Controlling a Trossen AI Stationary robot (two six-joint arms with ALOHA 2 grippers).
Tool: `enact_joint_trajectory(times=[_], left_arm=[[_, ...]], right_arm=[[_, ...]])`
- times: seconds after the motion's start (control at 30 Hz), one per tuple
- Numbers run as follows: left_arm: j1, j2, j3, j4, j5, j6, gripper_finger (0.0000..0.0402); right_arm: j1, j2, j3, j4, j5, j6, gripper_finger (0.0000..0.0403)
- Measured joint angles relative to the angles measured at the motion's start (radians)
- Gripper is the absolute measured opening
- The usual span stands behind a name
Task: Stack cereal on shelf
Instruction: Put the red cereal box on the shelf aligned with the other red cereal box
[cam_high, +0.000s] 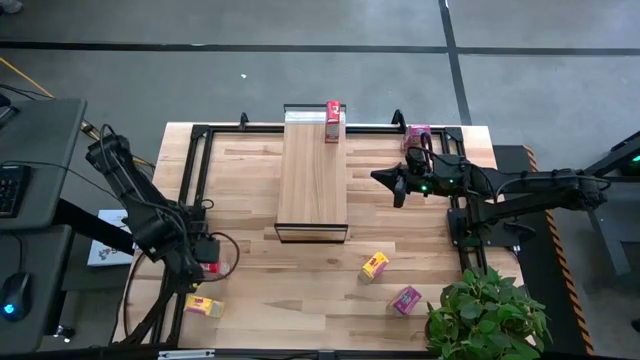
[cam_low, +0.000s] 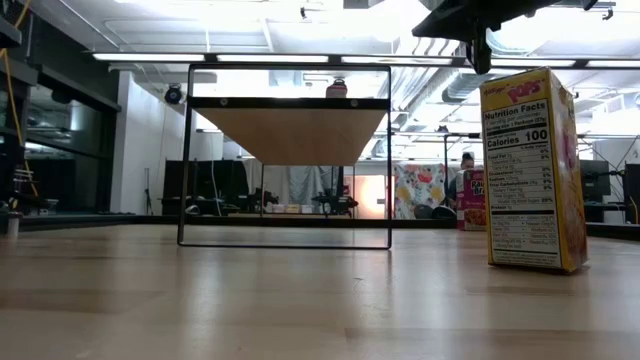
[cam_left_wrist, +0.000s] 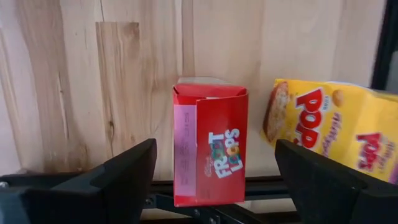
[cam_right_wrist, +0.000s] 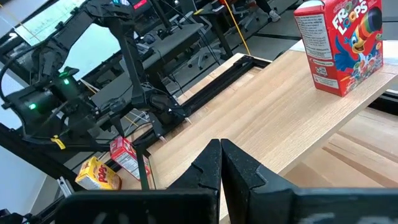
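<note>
**Left arm poised over a red cereal box**

The shelf (cam_high: 312, 170) stands mid-table, one red box (cam_high: 333, 121) on its far end. The right gripper (cam_high: 393, 183), jaws together, waits beside the shelf's right edge. At the table's near-left corner, the left gripper (cam_left_wrist: 211, 180) straddles a red cereal box (cam_left_wrist: 210, 149), jaws apart, a yellow box (cam_left_wrist: 329, 134) alongside. Likely next: close, lift, carry to the shelf.

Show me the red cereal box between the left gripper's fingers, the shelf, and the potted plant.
red cereal box (cam_left_wrist: 210, 151): left wrist view, its printed front face.
shelf (cam_high: 312, 170): high view, bare wood-grain top panel.
potted plant (cam_high: 487, 315): high view, its leaves.
</note>
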Motion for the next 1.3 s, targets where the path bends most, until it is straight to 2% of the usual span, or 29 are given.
enact_joint_trajectory(times=[0.5,0.77,1.1,1.3], left_arm=[[-0.001,0.150,-0.018,0.031,0.034,-0.043,0.0319],[-0.001,0.153,-0.095,0.115,0.064,-0.095,0.0319],[-0.001,0.153,-0.153,0.171,0.062,-0.022,0.0318],[-0.001,0.151,-0.153,0.168,0.058,0.004,0.0286]], right_arm=[[0.000,0.000,0.000,-0.004,0.000,0.000,0.0000],[0.000,0.000,0.000,-0.007,0.000,0.000,0.0000],[0.000,0.000,0.000,-0.007,0.000,0.000,0.0000],[0.000,0.000,0.000,-0.008,0.000,0.000,0.0000]])
